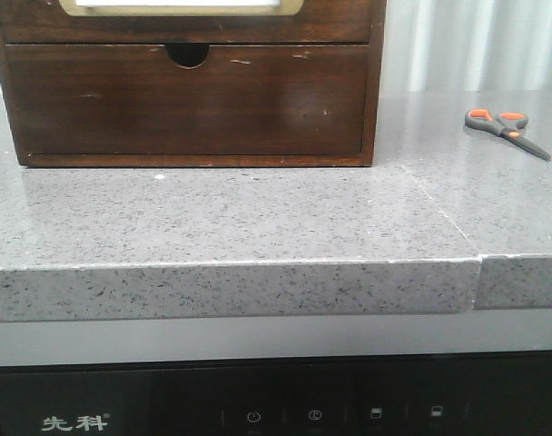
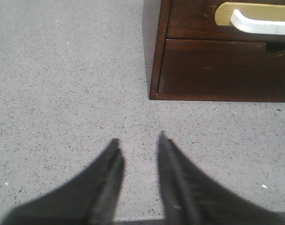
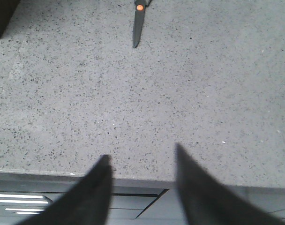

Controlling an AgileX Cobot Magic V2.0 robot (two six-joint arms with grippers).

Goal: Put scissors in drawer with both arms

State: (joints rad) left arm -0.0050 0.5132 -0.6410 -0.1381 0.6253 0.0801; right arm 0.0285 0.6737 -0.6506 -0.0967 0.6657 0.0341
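Observation:
The small scissors (image 1: 506, 129) lie flat on the grey stone counter at the far right, grey handles with orange-lined loops to the left, dark blades pointing right. Only their blade tip and orange pivot show in the right wrist view (image 3: 138, 22). The drawer with the white panel and tan rim (image 1: 181, 7) sits shut at the top of the wooden cabinet, cut off by the frame edge; it also shows in the left wrist view (image 2: 255, 18). My left gripper (image 2: 138, 140) is open and empty above the counter, short of the cabinet's left corner. My right gripper (image 3: 140, 152) is open and empty over the counter's front edge.
The dark wooden cabinet (image 1: 190, 100) stands at the back left with a plain lower drawer front bearing a half-round notch (image 1: 187, 54). The counter has a seam (image 1: 439, 213) running toward its front edge. A black appliance panel (image 1: 276, 409) lies below the counter.

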